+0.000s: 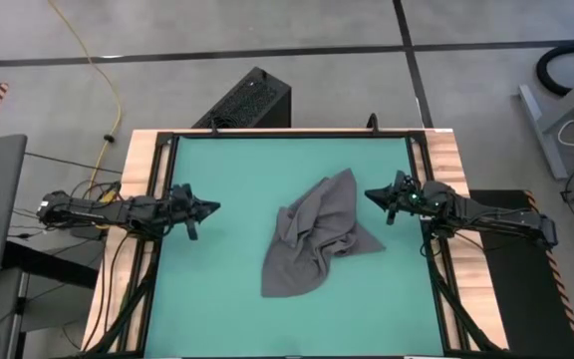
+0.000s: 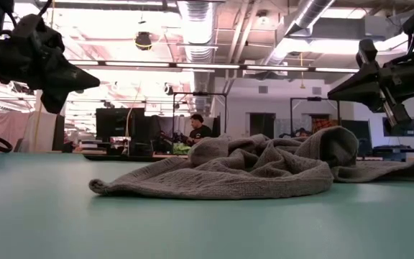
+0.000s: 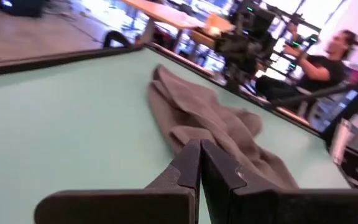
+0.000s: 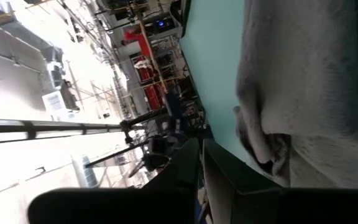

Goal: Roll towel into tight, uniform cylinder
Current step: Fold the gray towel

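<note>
The dark grey towel lies crumpled in a loose heap on the teal table, a little right of the middle; it also shows in the low view, in the left wrist view and in the right wrist view. My left gripper is shut and empty above the table's left side, pointing at the towel. My right gripper is slightly open and empty above the table's right side, just off the towel's far right corner.
A black raised frame runs round the teal surface, with wooden boards outside it. A black box stands on the floor behind the far edge. A person sits beyond the table's right side.
</note>
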Available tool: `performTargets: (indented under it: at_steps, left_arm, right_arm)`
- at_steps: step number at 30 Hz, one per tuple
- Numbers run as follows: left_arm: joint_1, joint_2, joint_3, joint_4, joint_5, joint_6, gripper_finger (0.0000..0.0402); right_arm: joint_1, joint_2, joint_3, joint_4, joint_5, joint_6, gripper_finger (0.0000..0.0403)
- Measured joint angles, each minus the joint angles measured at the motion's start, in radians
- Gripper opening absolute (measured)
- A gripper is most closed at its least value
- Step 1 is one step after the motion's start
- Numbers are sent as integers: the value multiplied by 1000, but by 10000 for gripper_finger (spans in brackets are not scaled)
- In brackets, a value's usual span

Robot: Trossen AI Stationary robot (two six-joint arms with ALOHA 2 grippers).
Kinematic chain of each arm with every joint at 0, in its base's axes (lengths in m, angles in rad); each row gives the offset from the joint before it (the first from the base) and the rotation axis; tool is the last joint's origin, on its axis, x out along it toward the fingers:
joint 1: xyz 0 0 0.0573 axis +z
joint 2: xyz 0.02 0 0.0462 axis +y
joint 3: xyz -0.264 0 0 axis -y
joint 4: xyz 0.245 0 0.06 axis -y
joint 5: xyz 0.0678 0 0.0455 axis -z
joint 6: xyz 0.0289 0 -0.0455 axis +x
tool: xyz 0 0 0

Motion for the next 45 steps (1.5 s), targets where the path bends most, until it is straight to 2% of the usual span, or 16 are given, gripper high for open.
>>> performTargets:
  at_steps: [3,10,16,22,25,30,33,38,42,44,45]
  left_arm:
    - [0,0,-1,3,31,-11,0]
    - [0,18,-11,108,-24,52,0]
    - [0,67,-11,183,93,143,0]
    - [0,139,-12,219,106,164,0]
    - [0,202,-12,321,104,236,0]
    - [-2,329,-8,511,207,305,0]
    - [-11,412,14,513,247,307,0]
    - [-10,552,54,544,158,387,0]
    - [-10,667,129,546,155,417,0]
    - [-11,724,174,544,165,420,0]
    - [-11,752,193,536,168,416,0]
  right_arm:
    - [0,0,0,59,2,3,49]
    - [9,-1,1,75,2,6,49]
    - [9,-1,4,13,2,5,49]
    - [9,0,8,-42,0,2,49]
    - [9,-1,8,-43,0,2,49]
    - [9,-1,8,-32,0,3,49]
    - [9,-1,8,-32,0,3,49]
    - [9,-1,8,-32,0,3,49]
    - [9,-1,8,-33,0,3,49]
    - [7,0,8,-44,27,-51,49]
    - [2,8,8,-41,56,-145,49]
